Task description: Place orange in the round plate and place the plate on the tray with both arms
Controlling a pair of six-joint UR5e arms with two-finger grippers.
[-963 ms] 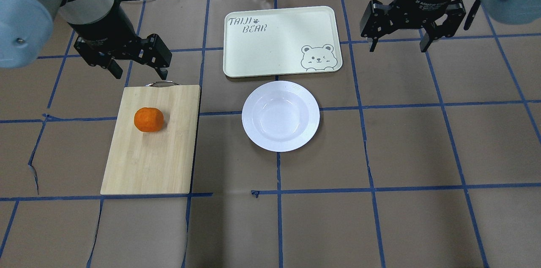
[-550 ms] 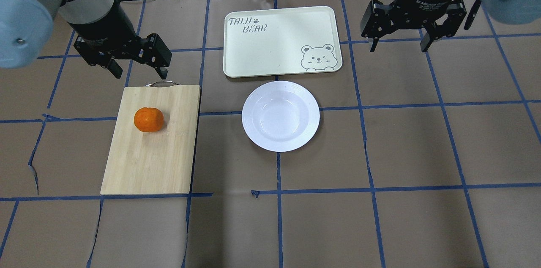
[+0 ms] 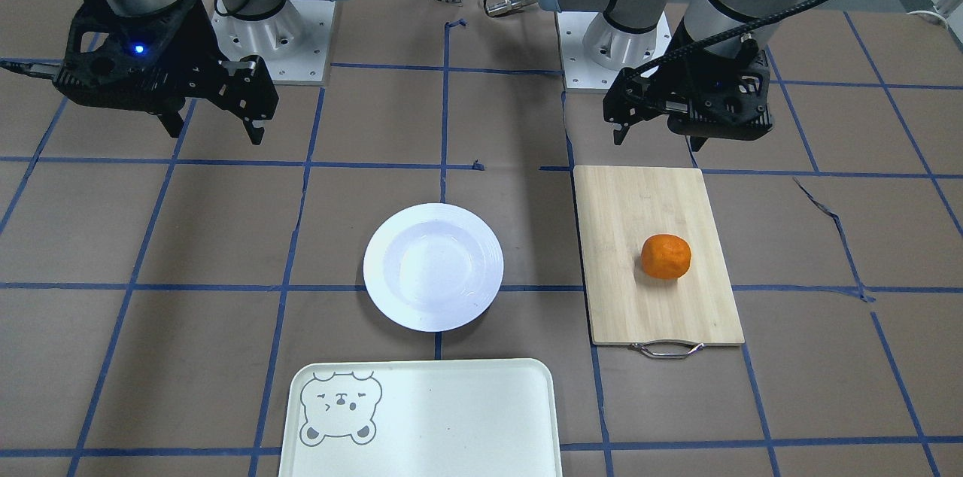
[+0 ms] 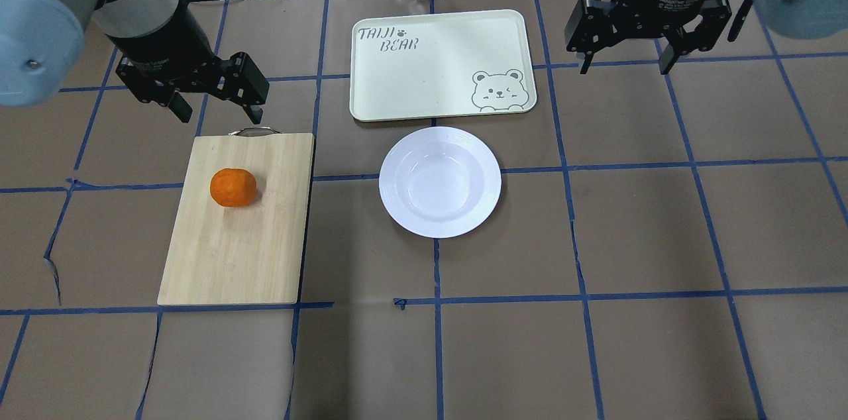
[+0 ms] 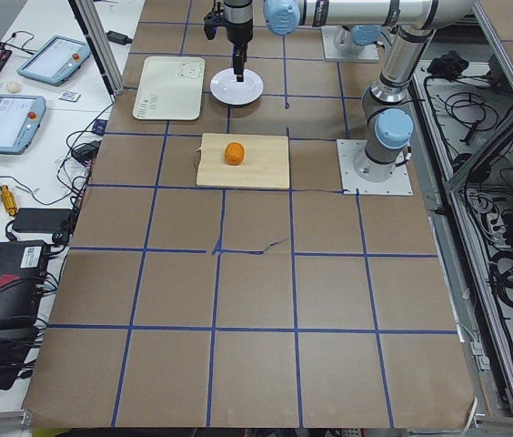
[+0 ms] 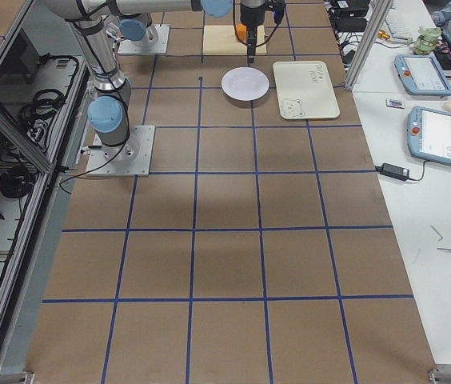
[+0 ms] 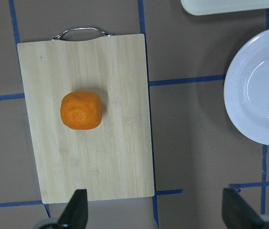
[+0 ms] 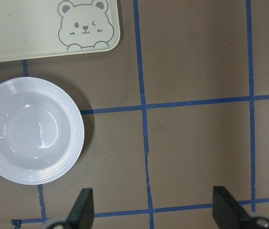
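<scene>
Toward the left of the overhead view, the orange (image 4: pixel 233 187) sits on the upper half of the wooden cutting board (image 4: pixel 238 248), with nothing touching it. The round plate (image 4: pixel 440 181) lies empty at the frame's centre. It sits just below the tray (image 4: pixel 437 55) and apart from it, and the tray is also bare.

The left gripper (image 4: pixel 217 112) hangs above the board's handle end with its fingers spread wide and nothing between them. It shows no shift from a second ago. The right gripper (image 4: pixel 624 69), at upper right, is likewise splayed and empty. It has crept slightly toward the frame's top edge over that second. From this angle it may be lifting rather than retreating; I cannot tell which.

The orange, plate, tray and board all lie exactly where they were. So I judge that no step of the task has been carried out yet: the fruit has not been picked up and the plate has not been lifted. The left arm is the nearer one to the orange and looks best placed to drop onto it. The right arm's small drift brings it no closer to the plate.
</scene>
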